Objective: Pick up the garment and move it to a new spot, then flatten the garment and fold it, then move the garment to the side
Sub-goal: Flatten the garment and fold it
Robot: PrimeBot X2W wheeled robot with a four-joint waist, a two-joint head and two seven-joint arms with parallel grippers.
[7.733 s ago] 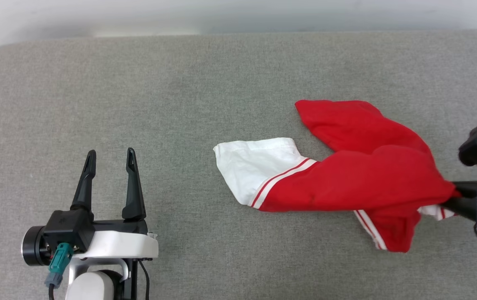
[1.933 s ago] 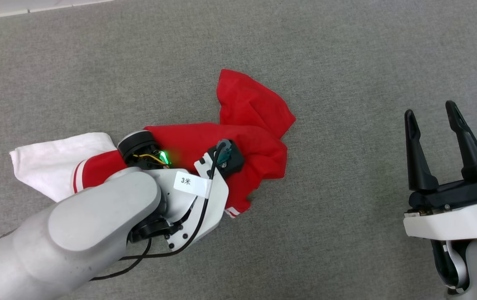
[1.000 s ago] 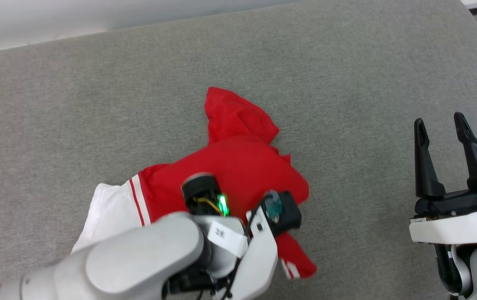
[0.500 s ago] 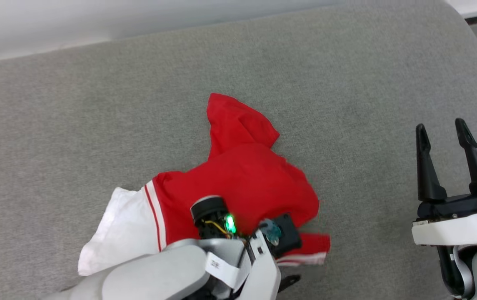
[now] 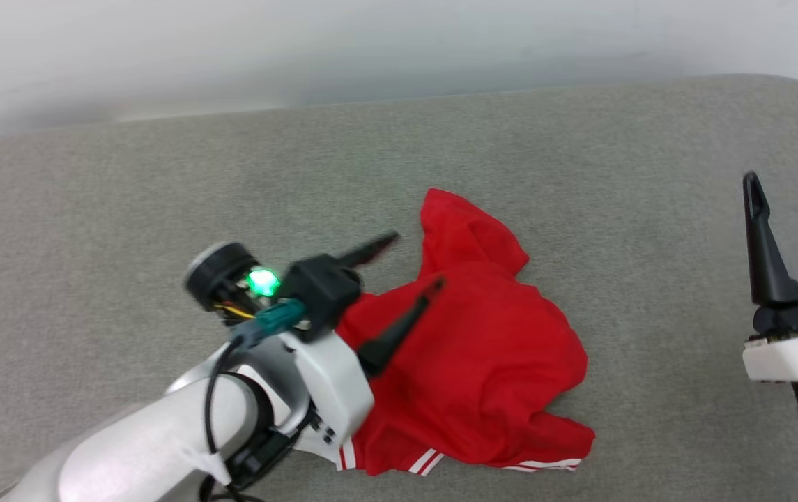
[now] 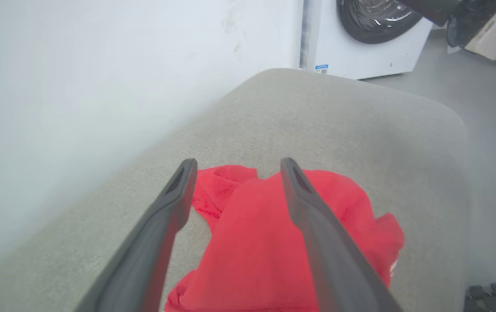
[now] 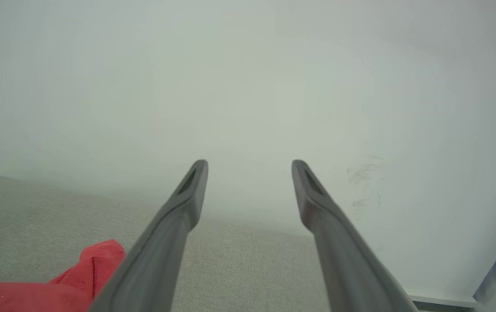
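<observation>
Garment (image 5: 482, 362) lies bunched on grey cushion (image 5: 127, 195), washing machine (image 6: 360, 52) beyond.

Laundry area, with a white front-loading washing machine (image 6: 364, 54)

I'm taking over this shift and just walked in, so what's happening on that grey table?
A two-armed robot is working on a red garment with striped trim, which lies crumpled on the grey table. Its left tool hovers open over the garment's left part, gripping nothing. The right tool is open too, off to the right and apart from the garment. The garment is not yet flattened or folded.
</observation>
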